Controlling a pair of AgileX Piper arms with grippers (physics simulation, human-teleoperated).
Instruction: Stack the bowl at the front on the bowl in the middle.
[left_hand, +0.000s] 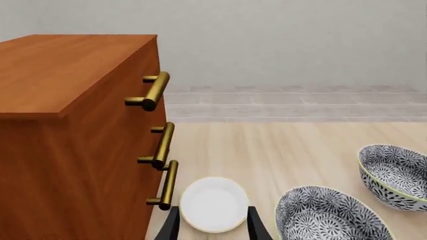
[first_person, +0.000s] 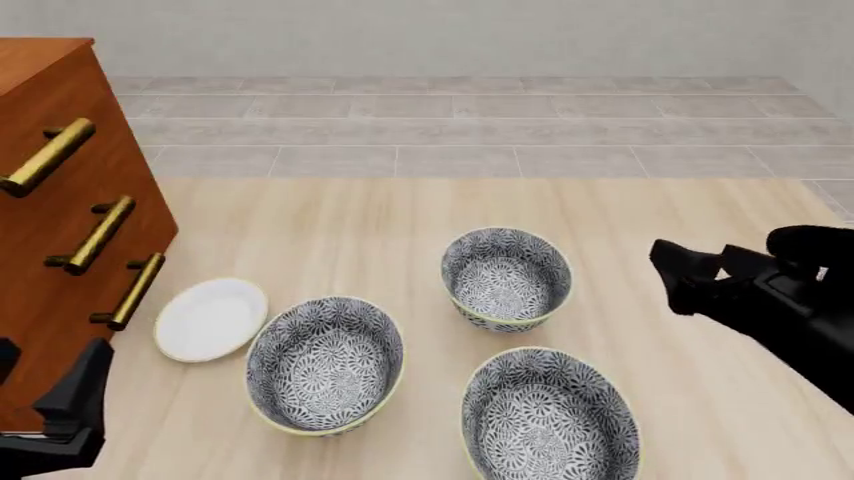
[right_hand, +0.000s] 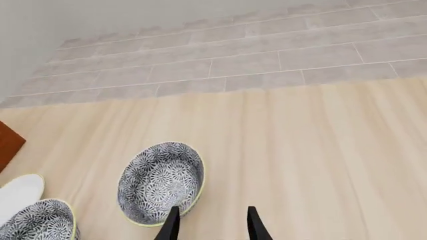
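Front cam looks down over the table (first_person: 400, 215); both wrist cams sit low, sharing the white dish (left_hand: 214, 204).

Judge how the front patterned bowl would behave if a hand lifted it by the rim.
The front bowl looks rigid and glazed, so it probably keeps its shape but may slip in a pinch on its thin rim. Its deep walls suggest it could tilt when lifted by one side. Upright and round, it seems unlikely to roll on the table.

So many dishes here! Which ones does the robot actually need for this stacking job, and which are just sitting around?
Needed: front bowl; middle bowl.
Just lying about: third bowl; white dish; wooden cabinet.
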